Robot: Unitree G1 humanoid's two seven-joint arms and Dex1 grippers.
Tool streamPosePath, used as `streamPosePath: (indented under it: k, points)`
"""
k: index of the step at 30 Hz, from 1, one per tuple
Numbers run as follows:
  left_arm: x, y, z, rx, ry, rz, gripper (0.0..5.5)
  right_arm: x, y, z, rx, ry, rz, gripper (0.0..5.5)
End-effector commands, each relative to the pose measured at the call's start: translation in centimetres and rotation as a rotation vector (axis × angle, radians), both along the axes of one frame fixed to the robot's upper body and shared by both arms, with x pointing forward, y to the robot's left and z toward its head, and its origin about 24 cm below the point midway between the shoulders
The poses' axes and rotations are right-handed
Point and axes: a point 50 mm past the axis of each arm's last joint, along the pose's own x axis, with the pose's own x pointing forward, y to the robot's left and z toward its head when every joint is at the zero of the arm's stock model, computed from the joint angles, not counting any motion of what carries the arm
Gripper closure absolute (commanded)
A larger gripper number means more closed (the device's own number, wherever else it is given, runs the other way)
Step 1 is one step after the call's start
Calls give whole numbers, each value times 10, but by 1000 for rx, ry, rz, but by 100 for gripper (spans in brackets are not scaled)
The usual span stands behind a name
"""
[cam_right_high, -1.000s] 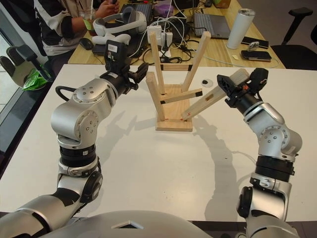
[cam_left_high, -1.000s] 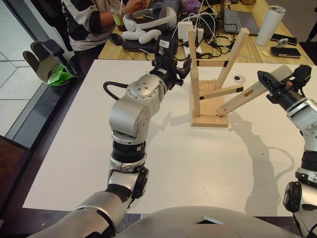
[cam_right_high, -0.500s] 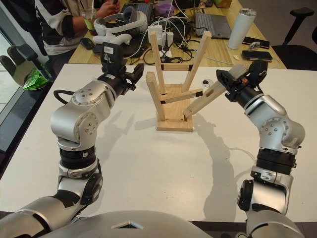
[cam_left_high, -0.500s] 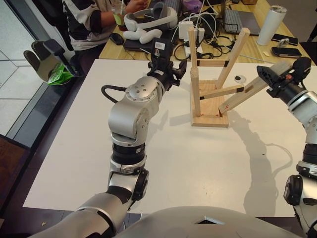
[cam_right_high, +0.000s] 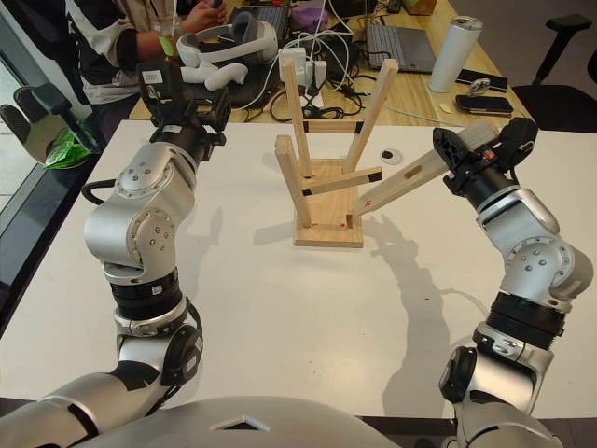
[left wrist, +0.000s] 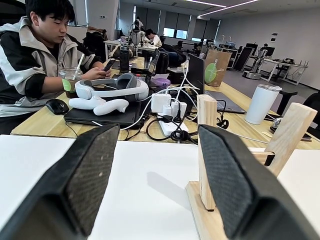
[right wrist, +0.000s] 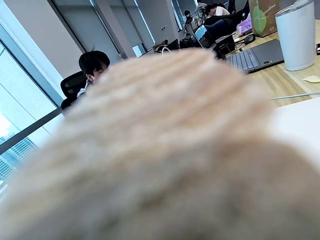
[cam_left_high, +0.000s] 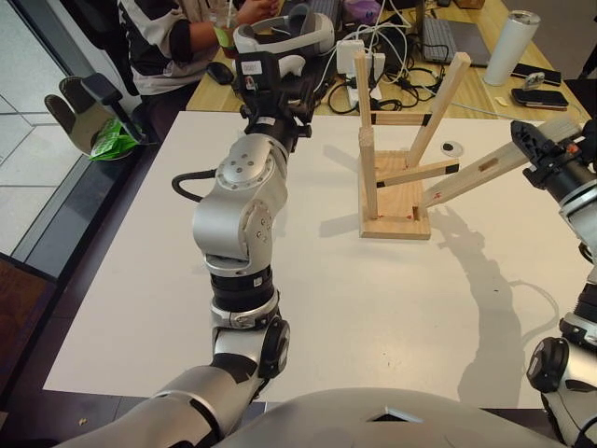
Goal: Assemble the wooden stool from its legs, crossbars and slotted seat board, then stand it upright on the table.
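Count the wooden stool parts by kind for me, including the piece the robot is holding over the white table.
leg: 4
crossbar: 2
seat board: 1
Total: 7

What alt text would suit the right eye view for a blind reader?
The right gripper holds a wooden leg slanting down to a corner of the seat board, which lies on the white table with three legs pointing up. The left gripper hangs open near the table's far edge.
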Motion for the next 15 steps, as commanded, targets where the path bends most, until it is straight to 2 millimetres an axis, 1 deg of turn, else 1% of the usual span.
streamPosePath:
  k: [1,3,5,11,15]
  points:
    - [-1,0,-1,0,-4,11,259,-12,-8,-23,30,90,-18,453]
    - [0,-1,0,0,-5,10,259,-16,-10,-32,56,114,-20,453]
    - [0,-2,-1,1,-5,7,259,-18,-10,-35,69,109,-20,453]
    - [-3,-2,-7,-12,8,22,259,-14,-9,-30,104,58,-20,453]
    - [-4,-4,-10,-24,17,29,259,-9,-6,-35,117,70,-19,453]
